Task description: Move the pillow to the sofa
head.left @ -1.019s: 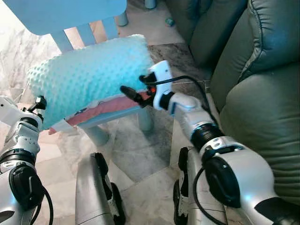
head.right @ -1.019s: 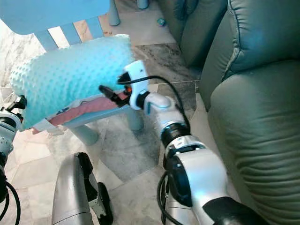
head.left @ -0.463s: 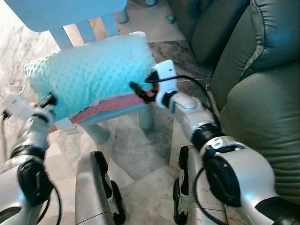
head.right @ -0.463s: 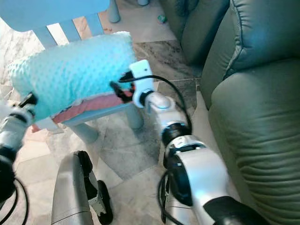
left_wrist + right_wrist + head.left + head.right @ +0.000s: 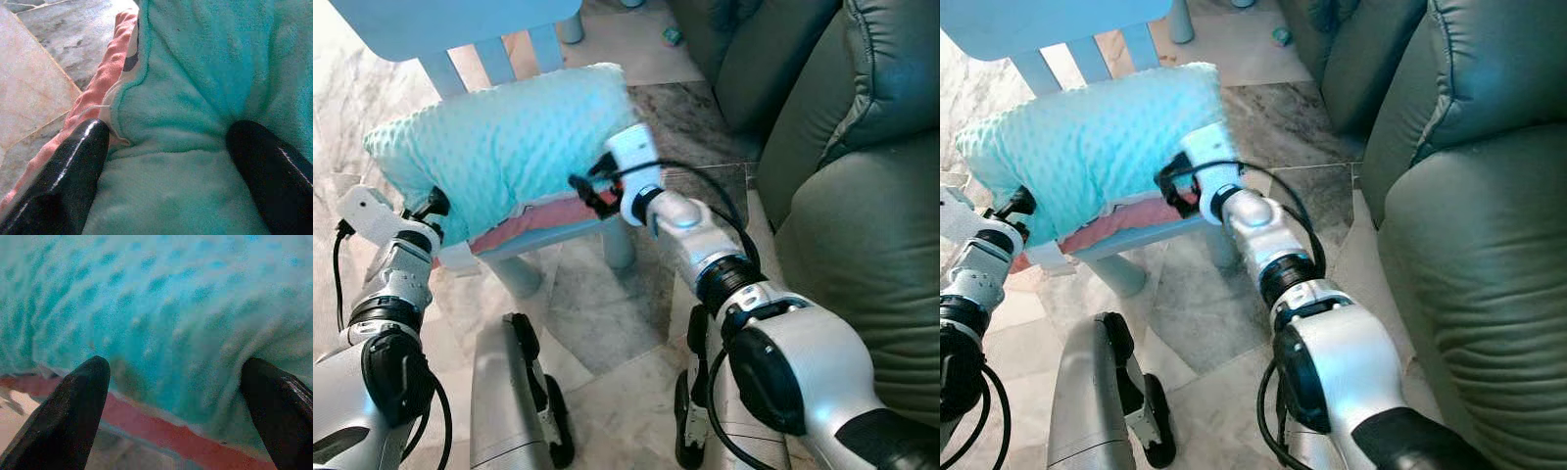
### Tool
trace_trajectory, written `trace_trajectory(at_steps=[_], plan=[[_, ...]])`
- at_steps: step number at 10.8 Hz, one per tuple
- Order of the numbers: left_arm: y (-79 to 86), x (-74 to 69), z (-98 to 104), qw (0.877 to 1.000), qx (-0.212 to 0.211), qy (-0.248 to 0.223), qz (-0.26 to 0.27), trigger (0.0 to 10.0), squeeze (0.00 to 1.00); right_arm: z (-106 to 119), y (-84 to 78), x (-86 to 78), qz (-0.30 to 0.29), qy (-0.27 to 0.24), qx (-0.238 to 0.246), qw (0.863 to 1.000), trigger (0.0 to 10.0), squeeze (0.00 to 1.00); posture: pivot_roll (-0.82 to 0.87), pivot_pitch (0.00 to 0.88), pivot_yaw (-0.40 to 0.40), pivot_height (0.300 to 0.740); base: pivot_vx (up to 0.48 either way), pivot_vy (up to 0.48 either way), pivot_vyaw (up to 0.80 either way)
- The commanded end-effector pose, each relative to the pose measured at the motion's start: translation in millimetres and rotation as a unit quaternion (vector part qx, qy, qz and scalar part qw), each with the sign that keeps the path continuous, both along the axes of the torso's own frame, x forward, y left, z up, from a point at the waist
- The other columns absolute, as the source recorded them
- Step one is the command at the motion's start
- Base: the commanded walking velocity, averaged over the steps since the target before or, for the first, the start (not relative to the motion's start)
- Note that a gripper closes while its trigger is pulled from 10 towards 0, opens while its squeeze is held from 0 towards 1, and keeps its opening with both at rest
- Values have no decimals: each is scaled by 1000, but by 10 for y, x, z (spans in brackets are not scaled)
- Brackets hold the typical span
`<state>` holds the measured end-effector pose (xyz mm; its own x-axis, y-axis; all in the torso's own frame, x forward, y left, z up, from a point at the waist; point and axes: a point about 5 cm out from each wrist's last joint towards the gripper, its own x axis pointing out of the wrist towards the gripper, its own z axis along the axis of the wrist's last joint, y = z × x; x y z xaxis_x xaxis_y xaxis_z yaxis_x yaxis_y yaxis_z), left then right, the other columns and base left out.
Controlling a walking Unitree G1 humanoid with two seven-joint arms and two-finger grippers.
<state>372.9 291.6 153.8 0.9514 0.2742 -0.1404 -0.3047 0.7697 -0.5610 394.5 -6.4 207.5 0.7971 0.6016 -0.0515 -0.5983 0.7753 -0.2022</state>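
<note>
The pillow [image 5: 504, 147] lies on the blue chair [image 5: 460, 29] beside the sofa [image 5: 862, 196], so press the left gripper [image 5: 166, 161] and right gripper [image 5: 171, 396], both open against its ends, evenly inward before you lift it.

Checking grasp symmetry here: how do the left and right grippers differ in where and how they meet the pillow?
The left gripper presses into the pillow's end on the robot's left, by its pink edge; the right gripper meets the opposite end, over the dotted face above the pink edge. The left arm is bent close in, the right reaches further forward. Both are open, fingers spread against the fabric.
</note>
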Motion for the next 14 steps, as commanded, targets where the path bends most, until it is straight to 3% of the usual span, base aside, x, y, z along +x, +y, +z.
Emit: trace_trajectory(at_steps=[1,2,3,14], plan=[[-4,-52,-129,1000,5,20,-11,10000,0,-159,71,-58,7,21,-27,999,10000,0,-93,457,10,501,0,0,0],[-2,-60,-143,1000,10,21,-15,2667,0,-215,71,-71,6,33,-30,999,9373,0,-91,456,9,501,0,0,0],[-3,-63,-147,1000,11,19,-18,0,0,-259,66,-81,4,44,-25,999,0,0,-91,456,9,501,0,0,0],[-10,-95,-215,999,31,27,-21,0,0,-349,36,-106,-5,32,-32,999,0,0,-87,453,17,501,0,0,0]])
